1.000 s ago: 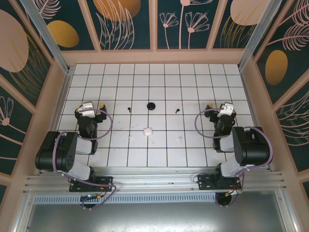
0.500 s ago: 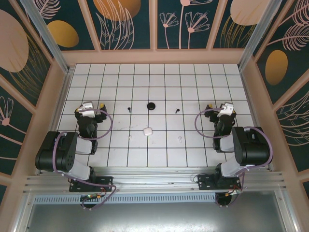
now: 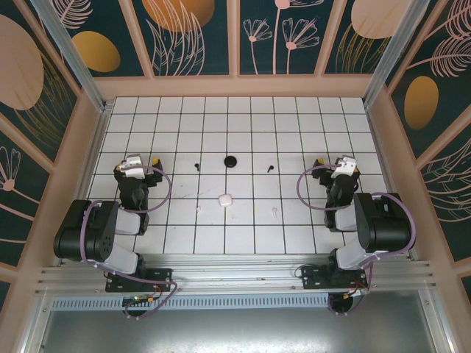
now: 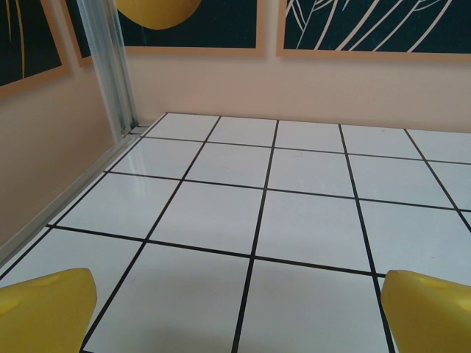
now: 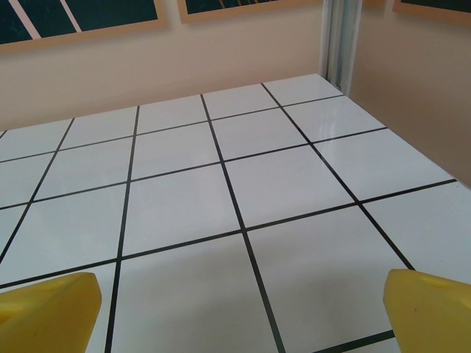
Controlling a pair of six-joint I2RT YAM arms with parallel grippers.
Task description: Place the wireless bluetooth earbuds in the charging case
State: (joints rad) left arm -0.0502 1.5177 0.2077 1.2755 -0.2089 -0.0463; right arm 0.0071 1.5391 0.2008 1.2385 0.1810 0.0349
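In the top view a round black charging case lies mid-table, and a white charging case lies a tile or so nearer. Two black earbuds flank the black case. Two white earbuds flank the white one. My left gripper rests at the left side of the table and my right gripper at the right side, both well away from the earbuds. The left wrist view shows the left gripper open, with bare tile between its yellow fingertips. The right gripper is open over bare tile too.
The white tiled table is boxed in by peach walls on three sides. An aluminium post stands in the far left corner and another aluminium post in the far right corner. Both arm bases sit at the near edge.
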